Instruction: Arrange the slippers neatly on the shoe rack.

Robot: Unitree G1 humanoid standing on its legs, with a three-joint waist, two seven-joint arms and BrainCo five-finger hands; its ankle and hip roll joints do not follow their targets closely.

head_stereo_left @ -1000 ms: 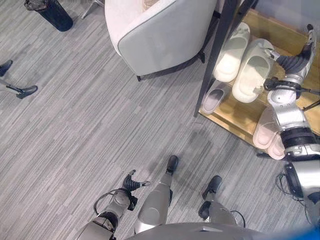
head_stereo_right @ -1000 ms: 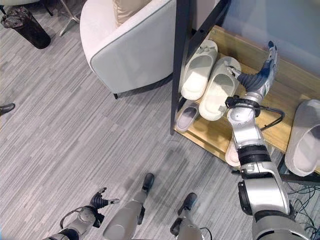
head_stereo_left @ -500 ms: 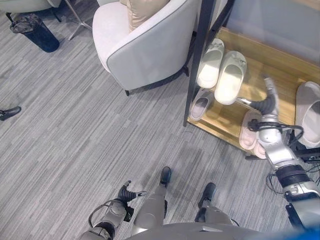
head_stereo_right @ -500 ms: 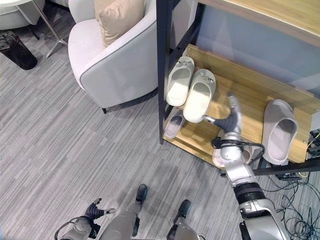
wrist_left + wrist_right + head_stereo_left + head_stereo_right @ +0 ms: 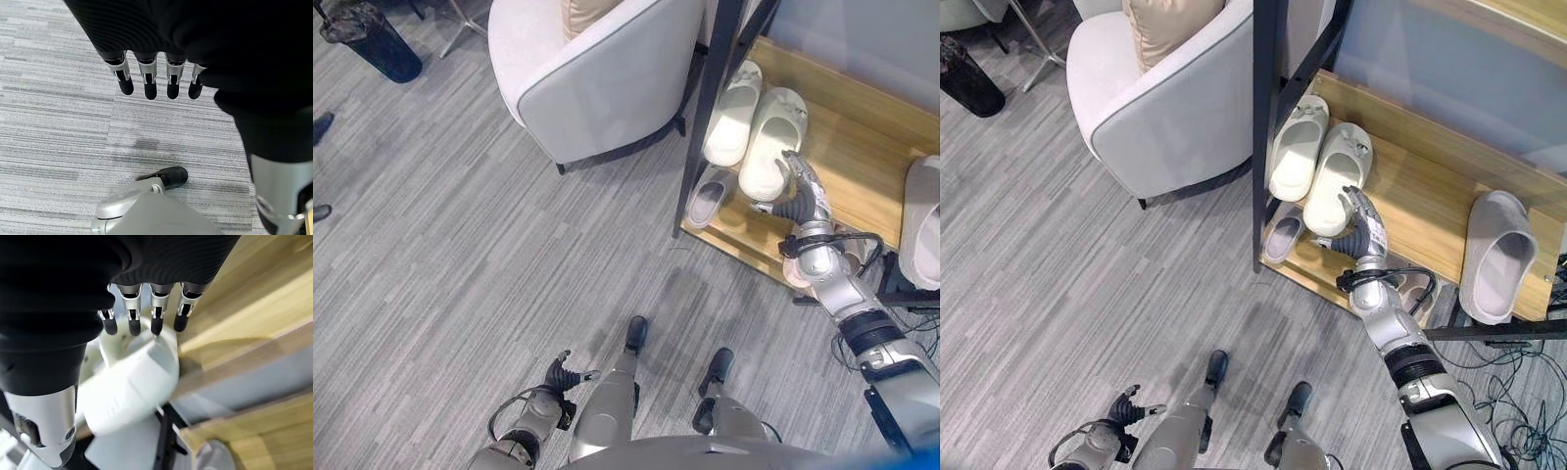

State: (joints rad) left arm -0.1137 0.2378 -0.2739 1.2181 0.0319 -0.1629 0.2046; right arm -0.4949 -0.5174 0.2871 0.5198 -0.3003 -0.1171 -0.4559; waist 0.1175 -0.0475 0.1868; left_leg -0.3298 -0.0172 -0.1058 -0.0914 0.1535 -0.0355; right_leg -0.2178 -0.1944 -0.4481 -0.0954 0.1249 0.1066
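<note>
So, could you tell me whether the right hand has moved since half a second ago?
Yes. The right hand has shifted left along the shoe rack, from the bare wood to the heel of the cream slipper.

1. A wooden shoe rack [image 5: 1420, 201] with a black frame is seen standing on a grey striped floor [image 5: 460, 245].
2. A pair of cream slippers [image 5: 1317, 171] is laid side by side at the left end of its middle shelf.
3. A grey slipper [image 5: 1496, 257] is set well apart at the right end.
4. A small grey slipper [image 5: 709, 195] is kept on the lower shelf.
5. An armchair [image 5: 597, 69] is placed on the floor beside the rack.
</note>
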